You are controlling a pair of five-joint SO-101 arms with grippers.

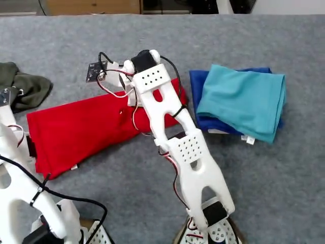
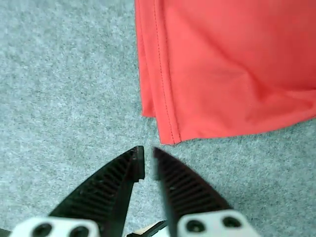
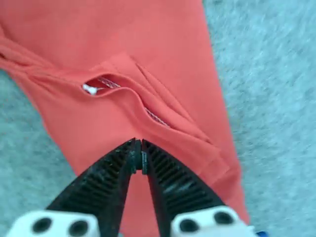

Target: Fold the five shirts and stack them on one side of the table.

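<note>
Red shirt (image 1: 86, 127) lay folded into a long strip, running diagonally across the left-centre of the grey table (image 1: 264, 188). Its lower left end was near the left arm (image 1: 20, 178); its upper right end went under the right arm (image 1: 188, 147).

Left gripper (image 2: 149, 157): jaws almost closed, only a thin gap at the tips, nothing held. It hung over bare grey cover, just beside the hemmed corner of the red shirt (image 2: 232, 64), not touching it.

Right gripper (image 3: 138, 150): jaw tips pressed together, directly over the red shirt (image 3: 148, 59), near the neck opening where a small white label (image 3: 89, 89) showed. Couldn't tell whether any fabric was pinched between the tips.

Teal shirt (image 1: 241, 101) was folded and sat on top of a folded blue shirt (image 1: 198, 84) on the right side of the table. The blue one stuck out along the left and lower edges. That stack sat just beside the red shirt's upper end.

Dark green shirt (image 1: 25, 86) lay crumpled and unfolded at the far left edge, just beside the red strip's left end.
</note>
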